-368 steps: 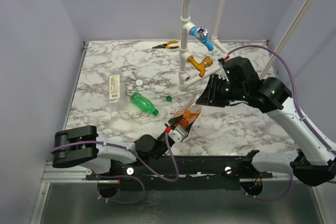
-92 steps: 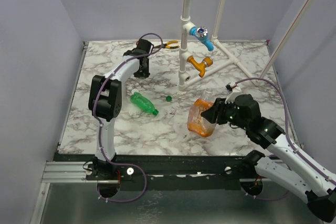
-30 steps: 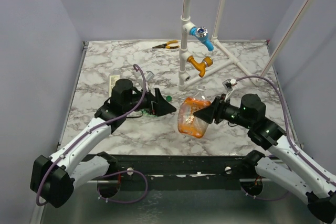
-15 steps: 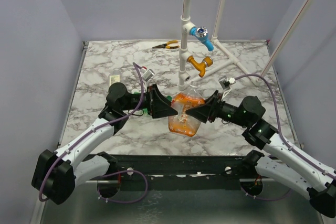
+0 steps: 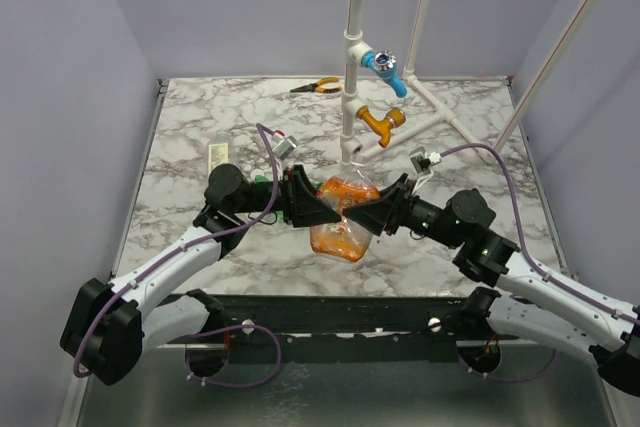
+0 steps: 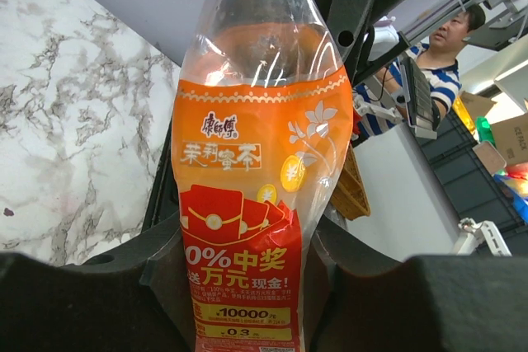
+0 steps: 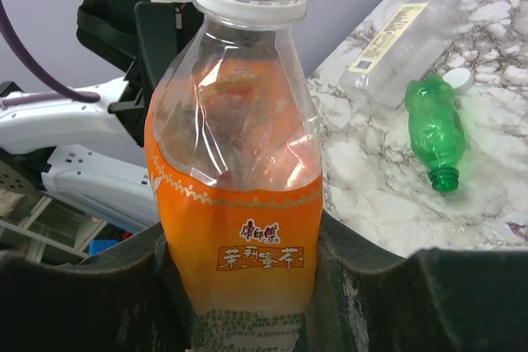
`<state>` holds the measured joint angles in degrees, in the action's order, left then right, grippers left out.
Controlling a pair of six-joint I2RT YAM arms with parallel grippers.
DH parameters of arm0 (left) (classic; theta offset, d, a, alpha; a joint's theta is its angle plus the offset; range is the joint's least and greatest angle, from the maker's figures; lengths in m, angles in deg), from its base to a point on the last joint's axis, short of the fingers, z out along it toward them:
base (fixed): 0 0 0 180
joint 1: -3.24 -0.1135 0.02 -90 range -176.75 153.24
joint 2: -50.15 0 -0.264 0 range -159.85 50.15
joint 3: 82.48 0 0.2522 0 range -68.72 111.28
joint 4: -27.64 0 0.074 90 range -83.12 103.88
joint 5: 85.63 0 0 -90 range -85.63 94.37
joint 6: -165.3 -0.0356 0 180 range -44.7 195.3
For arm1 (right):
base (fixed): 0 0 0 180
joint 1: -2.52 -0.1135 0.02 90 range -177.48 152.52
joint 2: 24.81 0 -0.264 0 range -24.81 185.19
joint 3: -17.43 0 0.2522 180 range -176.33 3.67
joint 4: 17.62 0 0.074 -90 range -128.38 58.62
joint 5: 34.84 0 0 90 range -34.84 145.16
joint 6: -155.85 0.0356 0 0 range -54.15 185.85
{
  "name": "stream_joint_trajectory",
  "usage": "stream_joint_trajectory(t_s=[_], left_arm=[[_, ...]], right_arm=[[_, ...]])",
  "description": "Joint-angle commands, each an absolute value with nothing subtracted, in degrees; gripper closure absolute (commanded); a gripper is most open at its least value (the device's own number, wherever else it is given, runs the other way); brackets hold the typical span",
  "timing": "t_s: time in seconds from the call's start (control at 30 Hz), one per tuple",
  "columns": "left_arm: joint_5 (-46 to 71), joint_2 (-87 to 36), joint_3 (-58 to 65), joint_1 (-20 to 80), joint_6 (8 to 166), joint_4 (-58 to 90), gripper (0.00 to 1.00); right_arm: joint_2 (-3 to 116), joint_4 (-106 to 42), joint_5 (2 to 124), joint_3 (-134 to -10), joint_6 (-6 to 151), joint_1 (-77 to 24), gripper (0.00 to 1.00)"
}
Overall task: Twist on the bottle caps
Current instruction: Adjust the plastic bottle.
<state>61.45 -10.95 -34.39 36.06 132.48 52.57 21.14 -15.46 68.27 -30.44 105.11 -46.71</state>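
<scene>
left jaws closed, gripping orange bottle (image 5: 341, 230)

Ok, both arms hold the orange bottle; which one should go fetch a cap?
Left, probably: the white cap lies by the clear bottle on its side, and the right jaws grip the orange bottle.

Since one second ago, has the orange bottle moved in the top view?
Yes. The orange bottle has shifted left: it was right of the white pipe frame upright's base, and is now directly in front of it.
</scene>
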Motion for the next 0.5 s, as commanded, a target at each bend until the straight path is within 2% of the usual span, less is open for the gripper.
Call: stream_joint_trajectory(t_s=[0.0, 0.07, 0.1, 0.13, 0.2, 0.3, 0.37, 0.47], left_arm=[[61.52, -10.64, -35.7, 38.27, 132.73, 52.9, 0.66], [61.11, -10.21, -36.07, 38.23, 132.01, 52.81, 0.87], [61.05, -9.87, -36.08, 38.18, 131.1, 52.25, 0.93], [61.02, -9.26, -35.9, 38.16, 129.88, 50.27, 1.0], [61.43, -8.27, -34.8, 37.69, 126.28, 44.81, 1.0], [63.74, -7.15, -33.3, 36.59, 123.35, 40.36, 1.0], [65.57, -6.65, -32.77, 35.83, 123.07, 40.23, 1.0], [68.42, -5.95, -31.65, 35.24, 121.68, 40.01, 1.0]], right_arm=[[23.99, -8.91, 60.68, -30.99, 102.08, -49.53, 1.0], [25.23, -10.81, 59.3, -32.34, 101.21, -50.49, 0.95], [25.32, -12.7, 58.37, -33.23, 101.19, -50.52, 0.88], [24.52, -14.32, 57.42, -33.51, 101.39, -50.53, 0.75], [21.43, -17.72, 55.81, -33.51, 101.45, -50.47, 0.49], [16.92, -28.25, 55.79, -36.65, 96.41, -50.4, 0.26], [15.78, -34.91, 58.02, -39.27, 94.14, -50.39, 0.21], [16.62, -40.59, 64.46, -42.46, 92.0, -50.39, 0.2]])
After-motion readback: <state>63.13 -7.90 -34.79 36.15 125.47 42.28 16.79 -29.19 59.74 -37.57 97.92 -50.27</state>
